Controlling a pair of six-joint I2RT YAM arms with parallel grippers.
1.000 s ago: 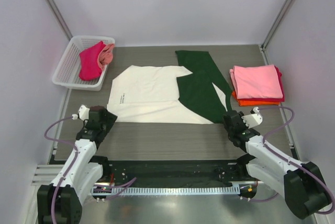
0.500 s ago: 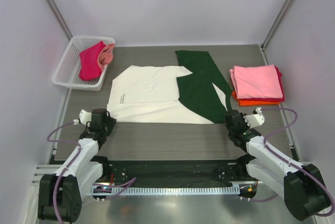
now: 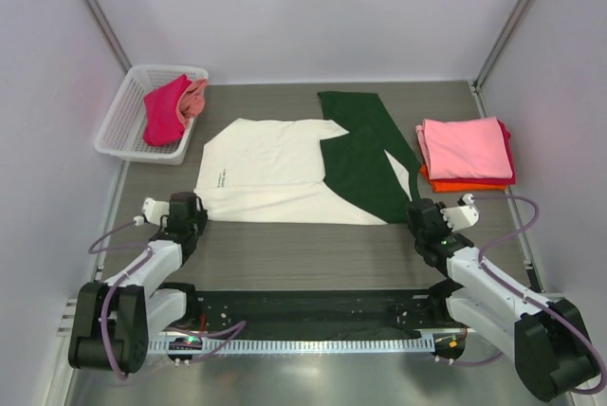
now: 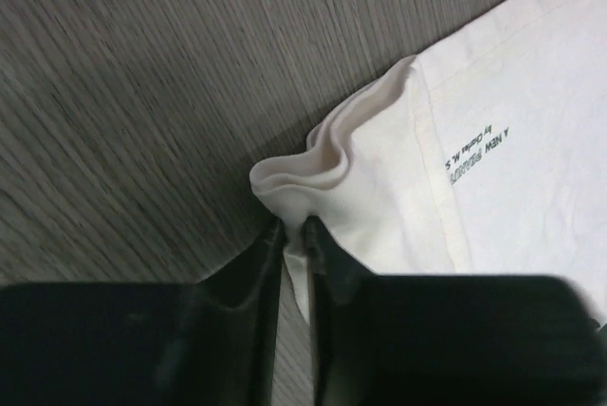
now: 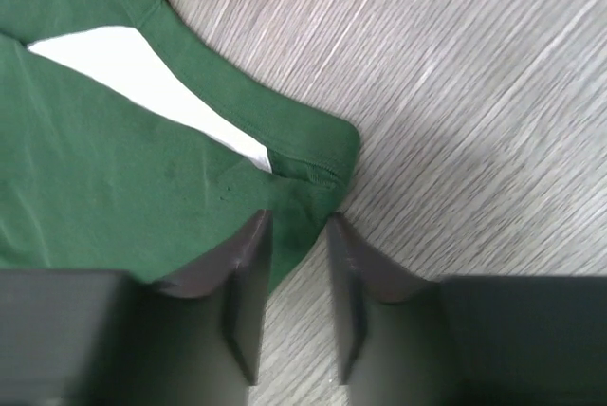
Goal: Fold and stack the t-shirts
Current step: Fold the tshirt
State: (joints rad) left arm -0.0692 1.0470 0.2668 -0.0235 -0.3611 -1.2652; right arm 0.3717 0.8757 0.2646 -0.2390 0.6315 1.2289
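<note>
the left claw is closed almost fully, its two dark fingers pinching the near left corner of the cream t-shirt, and the cloth bunches into a small raised fold just beyond the tips. a little further along that shirt's left hem there are two short lines of dark print; one begins "a new" and the other "by", and the rest is too blurred to read. the grey wood-grain desk lies bare to the left of the corner.

the right claw stands slightly parted, not clamped, with the near right edge of the shirt's dark green sleeve lying in the gap between its fingers. a cream wedge shows between the green folds just beyond.

the shirt itself lies spread flat across the middle of the desk, the green part towards the right. near the right edge sits a folded stack, a pink t-shirt on top and an orange t-shirt at the bottom. at the far left corner a white mesh basket holds a crumpled magenta t-shirt and a paler pink one.
</note>
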